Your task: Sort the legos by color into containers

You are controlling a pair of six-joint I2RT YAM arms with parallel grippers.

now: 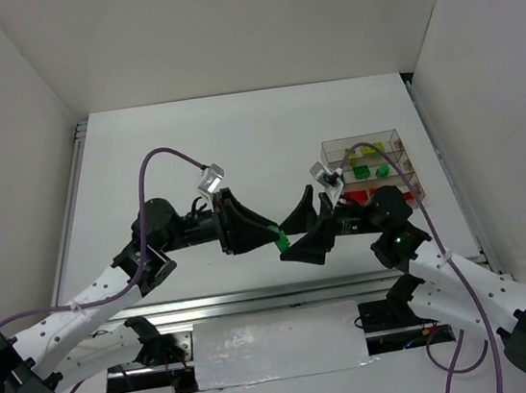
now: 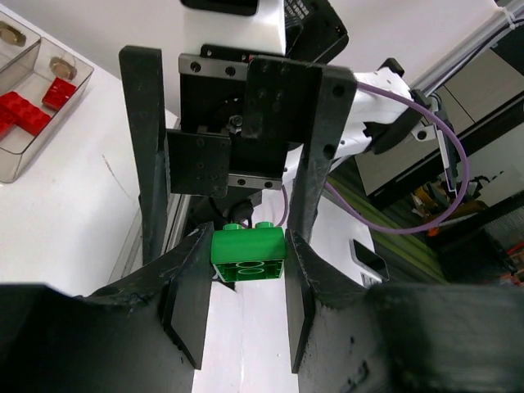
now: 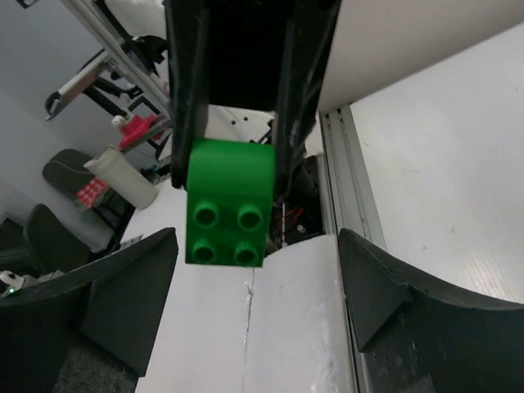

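Left gripper clamped on a dark green lego at its fingertips. Right gripper spread wide, fingers flanking that lego, clear of it.

white table, metal rail along near edge

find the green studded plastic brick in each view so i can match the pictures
Top external: green studded plastic brick mid-picture, raised off the table.
Left wrist: lower centre, clamped in this view's own tool.
Right wrist: upper centre-left, studs towards the camera.
Shared landmark: the left tool clamping it, in all three views.
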